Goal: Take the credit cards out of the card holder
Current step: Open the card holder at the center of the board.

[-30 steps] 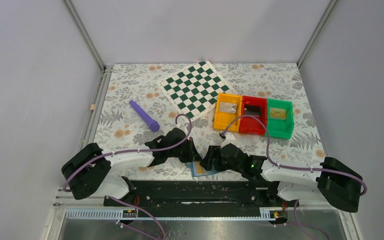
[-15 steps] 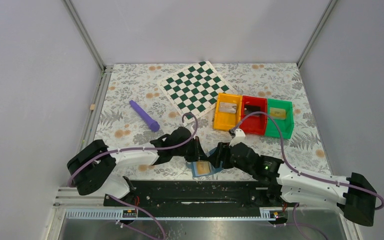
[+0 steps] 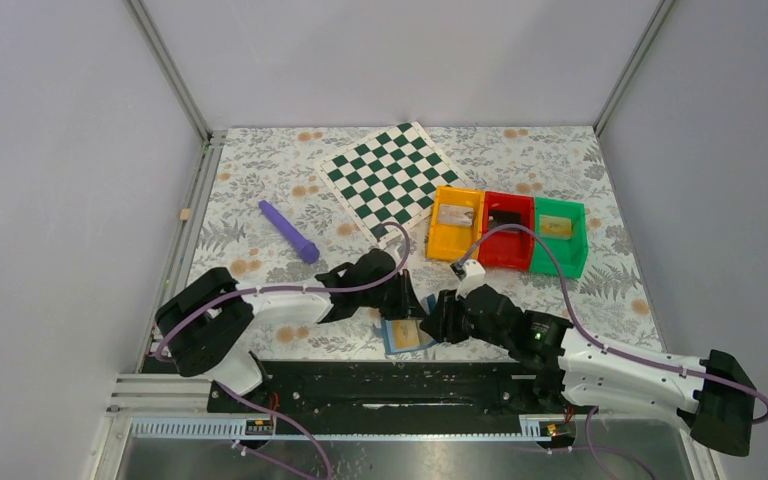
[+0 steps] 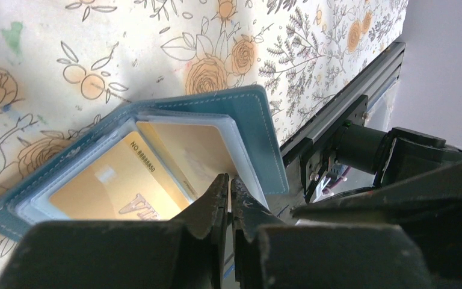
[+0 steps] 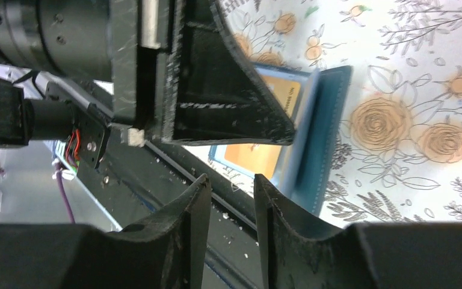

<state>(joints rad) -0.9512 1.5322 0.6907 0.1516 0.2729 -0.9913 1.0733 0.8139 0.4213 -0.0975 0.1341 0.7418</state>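
The card holder (image 3: pixel 407 336) lies open at the table's near edge, a blue wallet (image 4: pixel 258 129) with clear pale sleeves. Yellow-gold credit cards (image 4: pixel 105 180) sit in those sleeves, and one card (image 5: pixel 254 158) shows in the right wrist view. My left gripper (image 3: pixel 407 302) is shut, with its tips (image 4: pixel 230 179) pinching the edge of a pale inner leaf. My right gripper (image 3: pixel 440 322) hangs just right of the wallet. Its jaws (image 5: pixel 231 179) stand partly open with nothing between them, over the black rail beside the wallet's near corner.
A green-white chequered board (image 3: pixel 392 178) lies at the back, with a purple stick (image 3: pixel 289 231) to its left. Orange (image 3: pixel 434 231), red (image 3: pixel 506 255) and green (image 3: pixel 561 262) bins stand in a row at right, each holding a card. A black rail (image 3: pixel 360 378) runs along the near edge.
My right gripper's jaws have narrowed and the arm has risen a little. My left gripper, still shut, has shifted right over the wallet.
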